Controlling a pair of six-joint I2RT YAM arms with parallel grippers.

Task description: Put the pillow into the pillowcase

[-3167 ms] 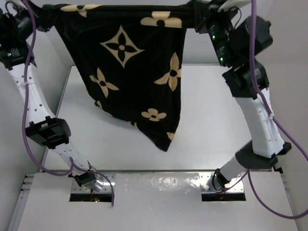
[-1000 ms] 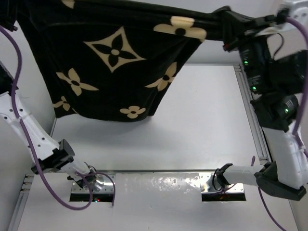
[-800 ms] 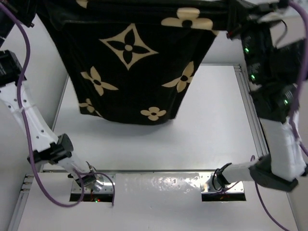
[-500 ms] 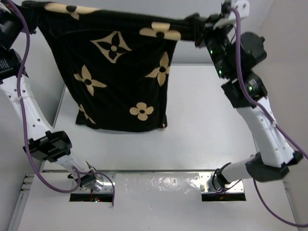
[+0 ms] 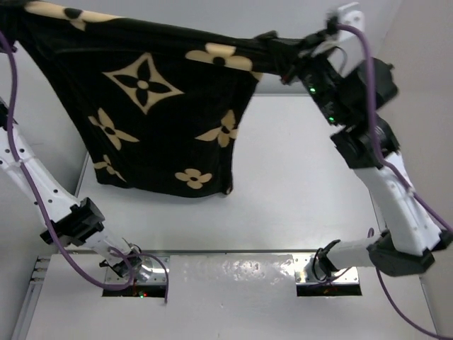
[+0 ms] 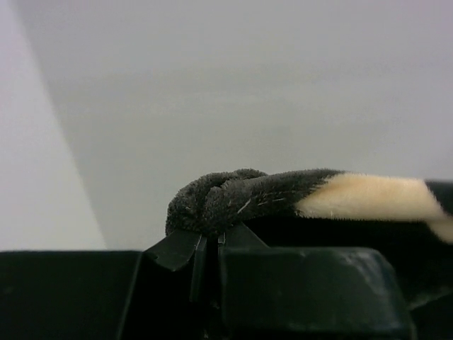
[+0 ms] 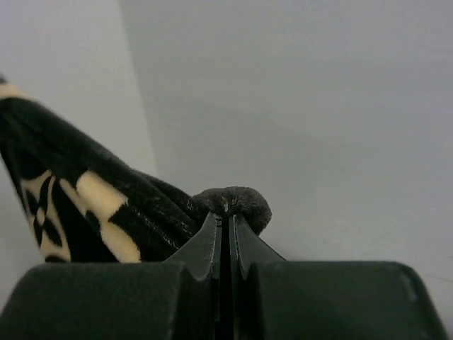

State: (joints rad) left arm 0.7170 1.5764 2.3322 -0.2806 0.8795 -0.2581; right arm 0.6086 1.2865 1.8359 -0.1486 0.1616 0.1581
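Left gripper [image 6: 207, 242], right gripper [image 7: 225, 224] pinch pillowcase [image 5: 156, 120] — both raised high.

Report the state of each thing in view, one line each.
pillowcase: held up by its two upper corners, top edge stretched, the rest hanging loose.
left gripper: shut on a bunched corner of the pillowcase.
right gripper: shut on the opposite bunched corner.

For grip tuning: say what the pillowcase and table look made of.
Pillowcase: plush, velvet-like fabric, matte black with tan print; fuzzy nap shows where the wrist views see it pinched. Table: hard, smooth, white, probably laminate or painted board; flat, even surface.
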